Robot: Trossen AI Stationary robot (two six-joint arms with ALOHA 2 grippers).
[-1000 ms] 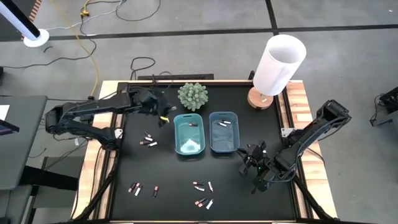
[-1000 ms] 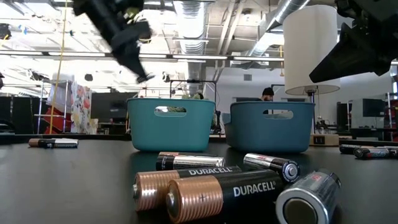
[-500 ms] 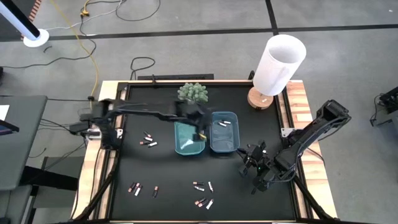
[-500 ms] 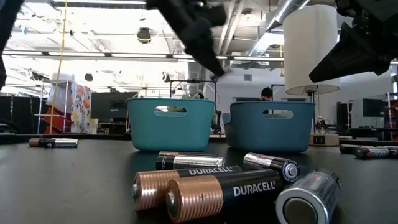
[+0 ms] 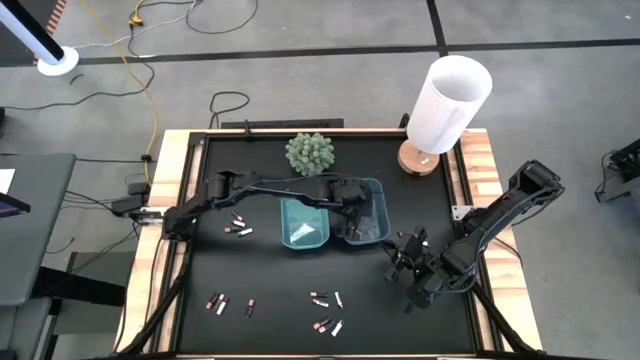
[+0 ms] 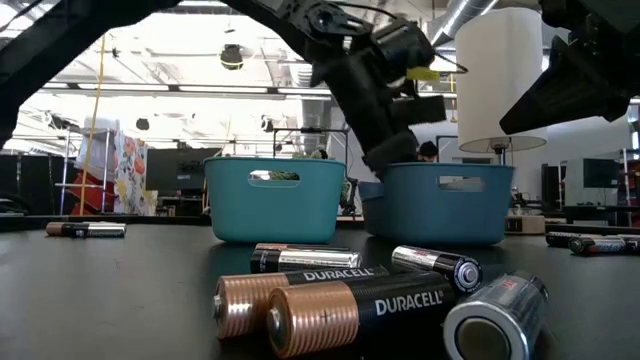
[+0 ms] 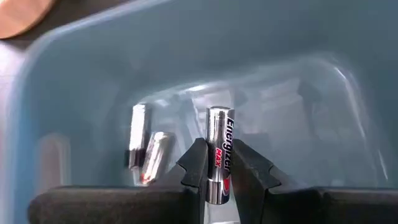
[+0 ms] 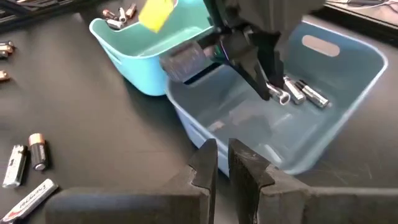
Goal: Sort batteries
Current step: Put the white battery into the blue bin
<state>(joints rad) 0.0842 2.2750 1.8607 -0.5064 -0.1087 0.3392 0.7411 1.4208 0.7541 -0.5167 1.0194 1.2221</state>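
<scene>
While our left claw (image 7: pixel 217 177) pinches a silver battery (image 7: pixel 218 152) inside the right tray (image 5: pixel 372 190), right claw (image 8: pixel 222 163) nearly pressed together, waiting beside.

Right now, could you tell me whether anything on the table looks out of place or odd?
Nothing stands out. Loose batteries lie in small groups on the table, waiting to be sorted. The left gripper holds a silver battery over the right tray, where two more lie. The right gripper waits nearby.
</scene>
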